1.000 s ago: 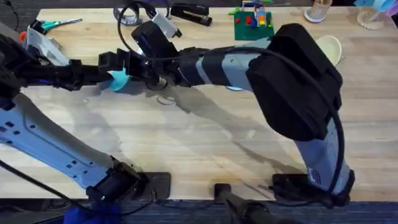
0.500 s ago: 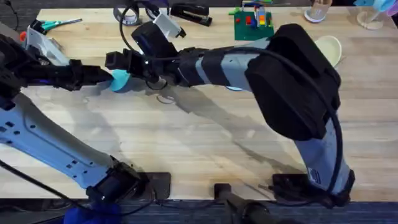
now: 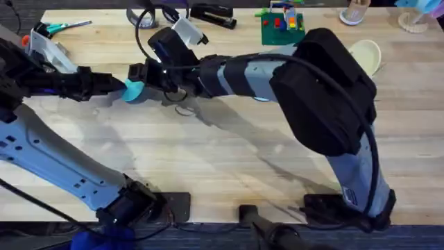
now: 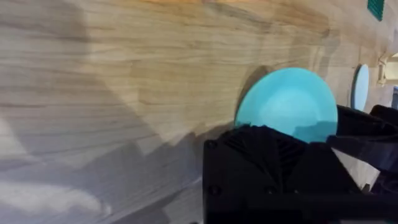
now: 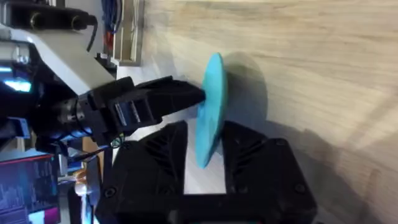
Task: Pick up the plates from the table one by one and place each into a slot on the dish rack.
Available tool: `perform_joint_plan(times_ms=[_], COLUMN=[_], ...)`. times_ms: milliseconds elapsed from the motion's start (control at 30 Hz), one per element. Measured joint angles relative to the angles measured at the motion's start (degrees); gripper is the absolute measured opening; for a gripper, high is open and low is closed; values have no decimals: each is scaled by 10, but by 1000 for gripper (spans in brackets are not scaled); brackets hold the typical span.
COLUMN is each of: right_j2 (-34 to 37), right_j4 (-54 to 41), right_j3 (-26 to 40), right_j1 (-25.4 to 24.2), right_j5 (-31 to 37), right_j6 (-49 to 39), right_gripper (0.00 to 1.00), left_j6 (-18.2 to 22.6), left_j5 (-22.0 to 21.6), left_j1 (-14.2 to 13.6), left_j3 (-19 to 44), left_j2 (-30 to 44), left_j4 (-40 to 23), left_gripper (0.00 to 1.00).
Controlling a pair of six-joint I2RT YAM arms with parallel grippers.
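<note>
Both claws met at the teal plate (image 3: 133, 89) over the far left part of the surface (image 3: 229, 173). From overhead I saw my left arm stretched in from the left edge and my right arm reaching far across the middle, so the two tips faced each other with the plate between them.

My right wrist camera showed the plate (image 5: 210, 109) edge-on and upright, sitting between the two black fingers of the right claw (image 5: 205, 146), which was open around its lower rim. The left claw (image 5: 186, 96) came in from the side, its narrow tip touching the plate's edge at about mid-height.

My left wrist camera showed the plate's (image 4: 287, 104) round face right at the black body of the left claw (image 4: 280, 140). Its fingertips were hidden behind that body, so I couldn't tell whether it was pinching the plate or only pressed against it. The right claw's fingers (image 4: 367, 134) reached in at the plate's side.

A paler blue plate (image 4: 360, 87) lay farther off on the wood, seemingly flat, though the angle was poor.
</note>
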Motion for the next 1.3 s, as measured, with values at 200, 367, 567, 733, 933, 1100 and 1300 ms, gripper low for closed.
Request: perform_joint_plan(times_ms=[200,367,567,733,933,1100,1300], right_j2=[0,0,1,1,1,1,-4], right_j4=[-3,-6,-9,-9,-6,-4,-8], right_j3=[0,0,0,0,0,22,42], right_j1=[0,0,-1,-2,-9,-29,-48], right_j5=[6,10,13,12,-8,-50,-67], right_j6=[0,0,1,2,-3,-27,-67], right_gripper=[186,76,32,32,31,31,31], left_j6=[0,0,0,-1,-15,-35,-63], left_j5=[1,1,1,1,-37,-99,-125], left_j1=[0,1,1,1,-1,-3,-3], left_j3=[0,0,0,0,0,0,0], left_j2=[0,0,0,0,-18,-111,-228], left_j4=[0,0,0,-2,-9,-4,-4], left_gripper=[41,41,41,41,41,41,41])
